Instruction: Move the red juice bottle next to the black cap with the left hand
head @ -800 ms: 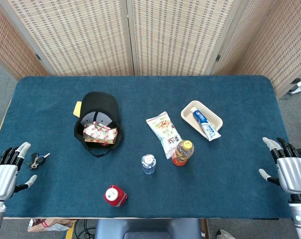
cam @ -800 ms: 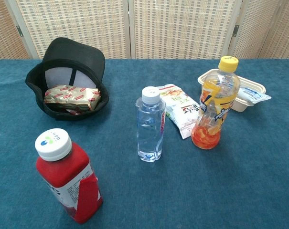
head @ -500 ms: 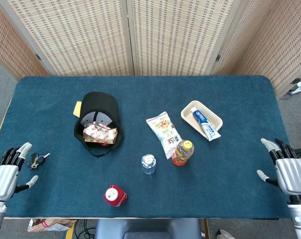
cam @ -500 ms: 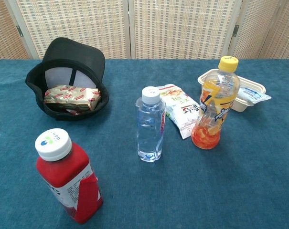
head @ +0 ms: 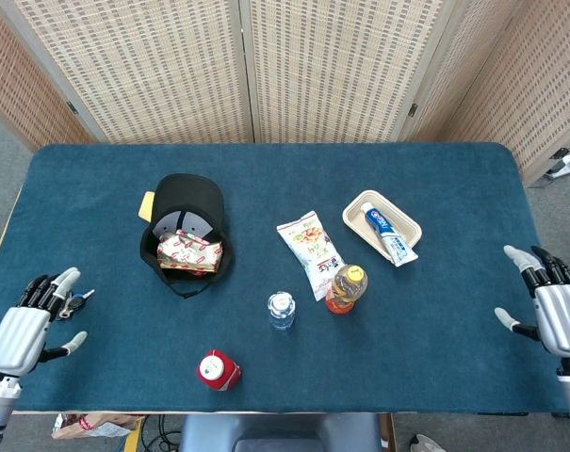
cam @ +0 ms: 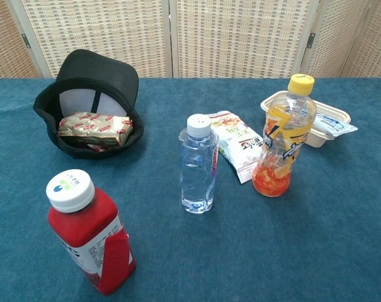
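The red juice bottle (head: 218, 369) stands near the table's (head: 454, 179) front edge; the left hand (head: 25, 325), empty with fingers spread, could tip it over that edge when reaching in.

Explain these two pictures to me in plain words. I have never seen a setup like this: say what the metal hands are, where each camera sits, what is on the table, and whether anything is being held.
These are two cameras on one robot. The head view looks straight down at a blue table; the chest view looks across it from low down.

The metal shapes at the bottom corners of the head view are the robot's own hands: its left hand and right hand. Both have their fingers spread and hold nothing. A bunch of keys lies by the left hand.

On the table are a red juice bottle with a white lid, a clear water bottle, an orange drink bottle, a snack packet, a tray with a tube in it, and an upturned black cap holding a wrapped packet.
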Action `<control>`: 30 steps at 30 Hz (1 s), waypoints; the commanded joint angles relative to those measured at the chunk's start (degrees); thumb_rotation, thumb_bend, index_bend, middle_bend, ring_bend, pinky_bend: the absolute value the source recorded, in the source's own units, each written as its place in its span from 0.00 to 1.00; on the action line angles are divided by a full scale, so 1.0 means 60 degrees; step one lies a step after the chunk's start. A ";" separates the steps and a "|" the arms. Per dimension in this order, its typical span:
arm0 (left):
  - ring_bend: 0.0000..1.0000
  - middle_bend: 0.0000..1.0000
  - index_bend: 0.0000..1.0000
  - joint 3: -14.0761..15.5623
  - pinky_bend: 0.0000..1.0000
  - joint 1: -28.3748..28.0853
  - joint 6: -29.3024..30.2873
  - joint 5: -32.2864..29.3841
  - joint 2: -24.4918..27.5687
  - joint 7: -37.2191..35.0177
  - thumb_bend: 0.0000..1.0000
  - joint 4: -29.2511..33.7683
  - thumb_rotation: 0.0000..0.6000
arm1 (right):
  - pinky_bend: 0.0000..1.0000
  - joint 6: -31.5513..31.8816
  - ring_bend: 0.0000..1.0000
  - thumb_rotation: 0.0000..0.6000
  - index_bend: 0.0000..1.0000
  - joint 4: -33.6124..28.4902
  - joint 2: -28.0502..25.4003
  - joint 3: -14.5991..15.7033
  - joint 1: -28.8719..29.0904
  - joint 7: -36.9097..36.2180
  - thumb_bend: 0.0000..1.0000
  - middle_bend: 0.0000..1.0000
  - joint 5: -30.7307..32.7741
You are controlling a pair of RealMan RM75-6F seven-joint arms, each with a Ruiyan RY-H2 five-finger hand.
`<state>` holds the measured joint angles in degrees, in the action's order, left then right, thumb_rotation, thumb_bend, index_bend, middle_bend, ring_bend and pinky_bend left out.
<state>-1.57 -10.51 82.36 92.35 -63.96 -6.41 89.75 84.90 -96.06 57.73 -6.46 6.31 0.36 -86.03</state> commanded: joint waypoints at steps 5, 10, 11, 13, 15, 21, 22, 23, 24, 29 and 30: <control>0.10 0.09 0.07 0.0529 0.05 -0.1254 -0.0681 0.1902 -0.0027 -0.2408 0.19 -0.0952 1.00 | 0.18 -0.0249 0.10 1.00 0.15 -0.0239 -0.0295 -0.0061 0.0163 -0.0377 0.18 0.21 0.0042; 0.10 0.09 0.07 0.0706 0.05 -0.1863 -0.0847 0.2550 -0.0379 -0.3013 0.19 -0.1452 1.00 | 0.18 -0.0231 0.10 1.00 0.15 -0.0260 -0.0360 -0.0064 0.0181 -0.0357 0.18 0.21 0.0023; 0.10 0.09 0.07 0.0749 0.05 -0.2000 -0.0840 0.2702 -0.0471 -0.3165 0.19 -0.1577 1.00 | 0.18 -0.0232 0.10 1.00 0.15 -0.0264 -0.0375 -0.0077 0.0180 -0.0382 0.18 0.21 0.0064; 0.10 0.09 0.07 0.0816 0.05 -0.2235 -0.0760 0.3010 -0.0670 -0.3357 0.19 -0.1843 1.00 | 0.18 -0.0245 0.10 1.00 0.15 -0.0275 -0.0403 -0.0083 0.0185 -0.0365 0.18 0.21 0.0101; 0.10 0.09 0.07 0.0960 0.05 -0.2477 -0.0763 0.3342 -0.0840 -0.3518 0.19 -0.2114 1.00 | 0.18 -0.0238 0.10 1.00 0.15 -0.0315 -0.0428 -0.0075 0.0192 -0.0327 0.18 0.21 0.0074; 0.10 0.09 0.05 0.1421 0.05 -0.3033 -0.0929 0.3991 -0.1052 -0.3753 0.19 -0.2495 1.00 | 0.18 -0.0201 0.10 1.00 0.15 -0.0380 -0.0410 -0.0058 0.0204 -0.0272 0.18 0.21 0.0026; 0.10 0.09 0.04 0.1481 0.05 -0.3091 -0.0953 0.4035 -0.1062 -0.3765 0.19 -0.2506 1.00 | 0.18 -0.0212 0.10 1.00 0.15 -0.0386 -0.0401 -0.0049 0.0210 -0.0257 0.18 0.21 0.0021; 0.09 0.09 0.04 0.1558 0.05 -0.3155 -0.0975 0.4075 -0.1069 -0.3788 0.19 -0.2501 1.00 | 0.18 -0.0229 0.10 1.00 0.15 -0.0397 -0.0393 -0.0035 0.0215 -0.0240 0.18 0.21 0.0017; 0.09 0.09 0.03 0.1628 0.05 -0.3199 -0.0982 0.4092 -0.1075 -0.3812 0.19 -0.2482 1.00 | 0.18 -0.0237 0.10 1.00 0.15 -0.0401 -0.0381 -0.0026 0.0221 -0.0226 0.18 0.21 0.0012; 0.08 0.08 0.00 0.1955 0.05 -0.3344 -0.1229 0.3977 -0.1008 -0.4038 0.19 -0.2131 1.00 | 0.18 -0.0232 0.10 1.00 0.15 -0.0372 -0.0330 -0.0016 0.0250 -0.0182 0.18 0.21 -0.0029; 0.07 0.08 0.00 0.2025 0.05 -0.3392 -0.1323 0.3920 -0.0968 -0.4190 0.19 -0.1998 1.00 | 0.18 -0.0222 0.10 1.00 0.15 -0.0358 -0.0319 -0.0014 0.0251 -0.0177 0.19 0.21 -0.0039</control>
<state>9.89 -30.41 75.24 116.38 -70.09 -30.46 76.72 83.56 -98.21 55.81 -6.55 7.81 -0.71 -86.25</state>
